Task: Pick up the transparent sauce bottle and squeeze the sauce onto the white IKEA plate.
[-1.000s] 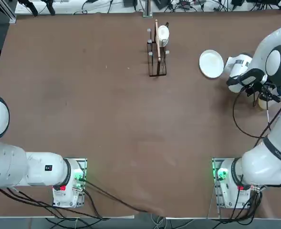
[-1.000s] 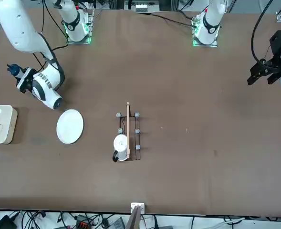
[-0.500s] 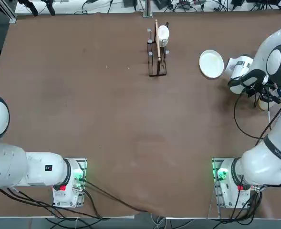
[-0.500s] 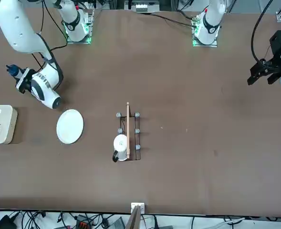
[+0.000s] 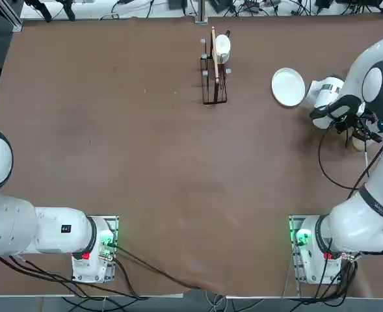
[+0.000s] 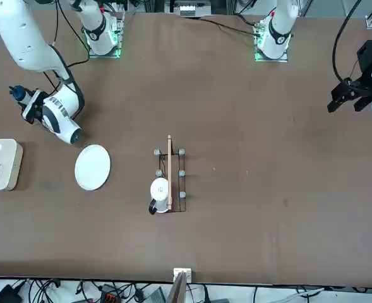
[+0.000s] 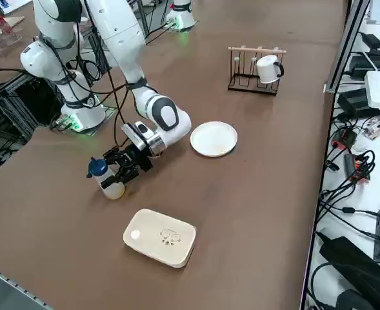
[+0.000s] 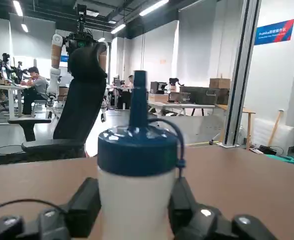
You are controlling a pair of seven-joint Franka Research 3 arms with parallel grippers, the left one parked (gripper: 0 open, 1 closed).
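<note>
At left in the right side view, the black right gripper [image 7: 126,165] has its jaws around the translucent squeeze bottle with a blue nozzle cap [image 7: 111,181], which stands near-upright beside the round white plate [image 7: 214,139], presumably for lifting before pouring.

Black office chair [image 8: 86,95], gray floor [image 8: 12,135].

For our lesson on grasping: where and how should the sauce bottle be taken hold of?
Best, I'd judge, by the pale body of the sauce bottle, below the blue cap, coming in level from the side. It stands upright, its sides look straight, and the narrow spout makes a poor hold from above. The right pincer has the body between its fingers.
</note>
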